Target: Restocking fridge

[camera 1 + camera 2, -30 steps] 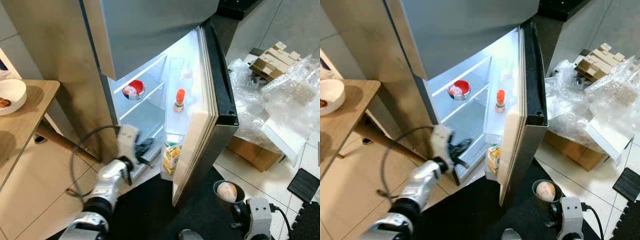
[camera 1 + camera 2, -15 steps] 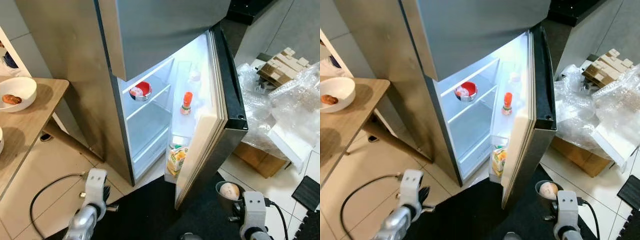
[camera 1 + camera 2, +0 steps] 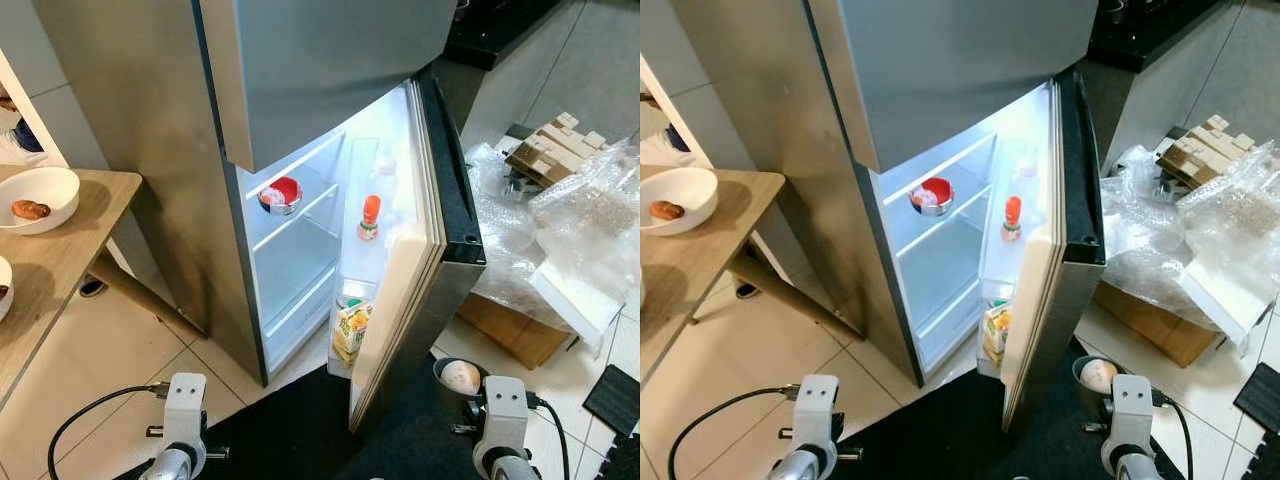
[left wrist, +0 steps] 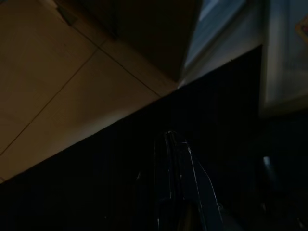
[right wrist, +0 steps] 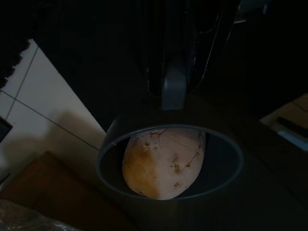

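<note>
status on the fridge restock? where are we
Done: fridge door stands open; a red bowl sits on the shelf, an orange-capped bottle and a juice carton in the door racks. In hand: the right end effector grips a dark bowl holding a bread roll. Left: shelve it. The left end effector hangs idle.

Both head views are bright and sharp. The strongest light is the white glow inside the open steel fridge (image 3: 310, 220), which washes out its shelves and inner door. The wooden surface (image 3: 45, 260) on the left casts a soft shadow on the beige tiled floor (image 3: 95, 365). Crumpled clear plastic wrap (image 3: 570, 215) glints on the right. Both wrist views are very dark and murky.
</note>
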`<state>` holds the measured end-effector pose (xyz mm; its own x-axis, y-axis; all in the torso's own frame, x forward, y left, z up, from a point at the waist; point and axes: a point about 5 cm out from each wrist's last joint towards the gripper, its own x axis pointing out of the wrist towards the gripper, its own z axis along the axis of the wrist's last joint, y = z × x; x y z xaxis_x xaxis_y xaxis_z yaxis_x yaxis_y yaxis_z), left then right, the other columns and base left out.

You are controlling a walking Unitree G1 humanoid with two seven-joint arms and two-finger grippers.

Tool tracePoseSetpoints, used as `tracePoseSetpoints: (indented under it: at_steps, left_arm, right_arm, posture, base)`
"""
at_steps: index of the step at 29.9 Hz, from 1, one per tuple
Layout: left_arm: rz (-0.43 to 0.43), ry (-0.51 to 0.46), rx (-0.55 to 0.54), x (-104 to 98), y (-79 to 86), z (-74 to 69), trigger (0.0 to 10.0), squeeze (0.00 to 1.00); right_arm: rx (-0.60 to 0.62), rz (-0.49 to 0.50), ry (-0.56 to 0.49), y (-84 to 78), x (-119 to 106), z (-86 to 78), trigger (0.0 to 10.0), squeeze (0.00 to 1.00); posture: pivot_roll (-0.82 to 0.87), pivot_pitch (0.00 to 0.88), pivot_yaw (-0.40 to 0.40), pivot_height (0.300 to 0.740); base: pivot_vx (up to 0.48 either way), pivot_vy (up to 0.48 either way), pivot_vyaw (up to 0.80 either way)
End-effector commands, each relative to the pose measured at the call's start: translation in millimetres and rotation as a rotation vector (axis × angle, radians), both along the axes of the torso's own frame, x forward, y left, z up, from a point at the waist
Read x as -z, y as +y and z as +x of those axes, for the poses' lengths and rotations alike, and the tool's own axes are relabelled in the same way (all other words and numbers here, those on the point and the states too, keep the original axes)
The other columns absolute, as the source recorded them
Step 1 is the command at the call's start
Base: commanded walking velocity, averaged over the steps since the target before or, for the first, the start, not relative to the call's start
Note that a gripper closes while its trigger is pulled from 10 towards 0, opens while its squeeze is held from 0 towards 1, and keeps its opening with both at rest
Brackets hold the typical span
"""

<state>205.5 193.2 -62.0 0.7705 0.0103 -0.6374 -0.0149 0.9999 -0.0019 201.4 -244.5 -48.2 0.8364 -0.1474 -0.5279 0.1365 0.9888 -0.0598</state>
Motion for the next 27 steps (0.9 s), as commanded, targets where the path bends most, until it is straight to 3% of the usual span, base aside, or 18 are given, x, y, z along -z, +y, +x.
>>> tracePoseSetpoints:
  at_steps: [1, 27]
  left_arm:
    - [-0.012, -0.009, -0.018, -1.3, -4.9, 4.4, 10.0, 0.0]
    - [-0.019, -0.002, 0.027, -3.1, -14.7, 12.6, 10.0, 0.0]
  right_arm:
    - [-0.015, 0.007, 0.018, 4.1, 1.8, 0.8, 10.0, 0.0]
    - [-0.001, 0.003, 0.038, 6.5, 4.7, -1.2, 10.0, 0.0]
  posture:
    - [-0.17, 0.052, 0.005, 0.736]
    - [-0.2, 0.021, 0.026, 0.736]
  base:
    - [0.0, 0.0, 0.0]
    - [0.0, 0.0, 0.0]
